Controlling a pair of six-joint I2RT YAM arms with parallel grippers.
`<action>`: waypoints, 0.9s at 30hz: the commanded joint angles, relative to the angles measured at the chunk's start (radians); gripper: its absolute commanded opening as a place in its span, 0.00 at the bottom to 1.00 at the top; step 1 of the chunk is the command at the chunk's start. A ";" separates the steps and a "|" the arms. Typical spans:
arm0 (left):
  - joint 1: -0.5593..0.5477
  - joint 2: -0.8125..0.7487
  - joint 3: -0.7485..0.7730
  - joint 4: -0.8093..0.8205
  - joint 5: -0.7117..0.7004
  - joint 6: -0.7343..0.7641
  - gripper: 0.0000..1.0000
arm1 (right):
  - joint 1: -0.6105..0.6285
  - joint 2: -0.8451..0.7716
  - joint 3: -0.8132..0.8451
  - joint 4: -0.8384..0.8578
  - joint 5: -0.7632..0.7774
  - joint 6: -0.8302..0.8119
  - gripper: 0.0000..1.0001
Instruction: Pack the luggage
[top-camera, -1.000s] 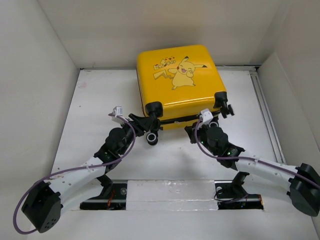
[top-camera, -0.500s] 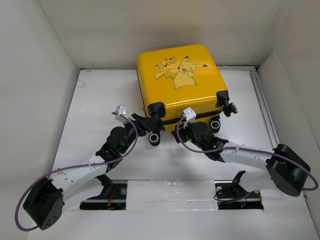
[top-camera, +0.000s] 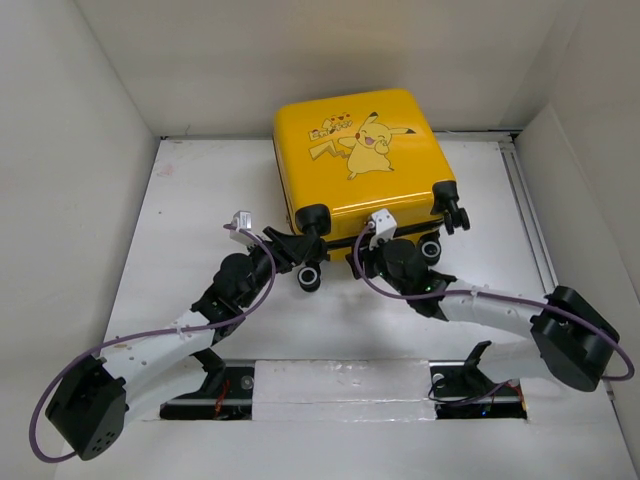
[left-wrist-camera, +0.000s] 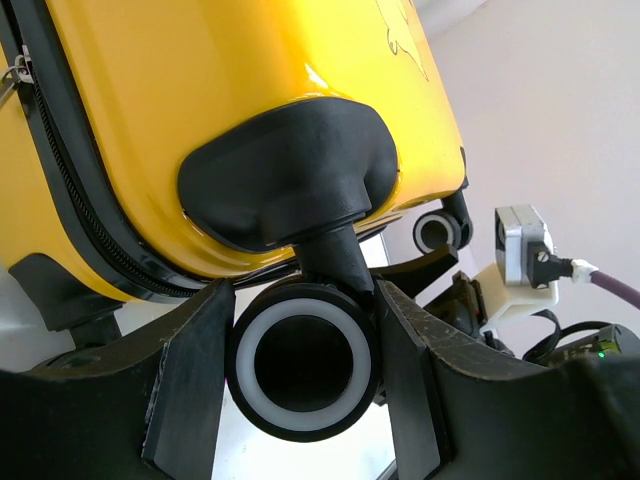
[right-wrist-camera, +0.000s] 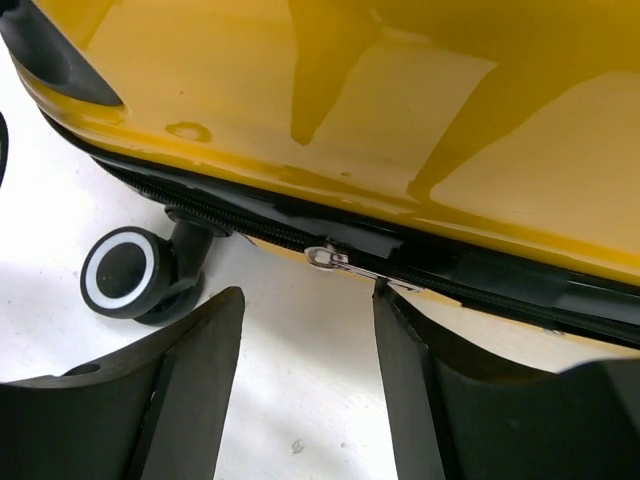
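– On the white table (top-camera: 200, 200), boxed in by plain white walls (top-camera: 300, 50), what lies there?

– One suitcase (top-camera: 400, 170), flat on its back at the far middle of the table, its far side by the back wall. The tabletop is matte and a little scuffed.

– What is it made of?

– A glossy hard yellow shell with rounded corners that catches reflections. A black zipper (right-wrist-camera: 200, 205) runs round its edge, with a small metal pull (right-wrist-camera: 330, 258). The corner mounts are matte black plastic, and the wheels are black with a pale ring.

– Any writing?

– A cartoon Pikachu on the lid, with some lettering just beside it. It is too small to read.

– And the arms?

– Both reach to the suitcase's near edge. The left gripper (left-wrist-camera: 300, 300) is at the near left corner, with a wheel (left-wrist-camera: 300, 365) wedged between its two fingers. Both fingers press against the wheel's sides, so it is clamped on that wheel.

– The right one?

– The right gripper (right-wrist-camera: 305, 300) faces the middle of the suitcase's near edge, fingers spread apart and holding nothing. The pull hangs just ahead of the gap, apart from both fingers. Another wheel (right-wrist-camera: 125, 272) stands on the table to one side of it.
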 joint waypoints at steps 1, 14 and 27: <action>-0.018 -0.042 0.064 0.120 0.074 -0.022 0.00 | -0.022 -0.050 0.015 -0.014 0.025 0.016 0.61; -0.027 -0.042 0.064 0.120 0.074 -0.022 0.00 | -0.066 -0.002 0.048 0.047 -0.118 -0.009 0.60; -0.027 -0.014 0.073 0.120 0.085 -0.013 0.00 | -0.075 -0.040 0.056 -0.079 -0.108 -0.009 0.83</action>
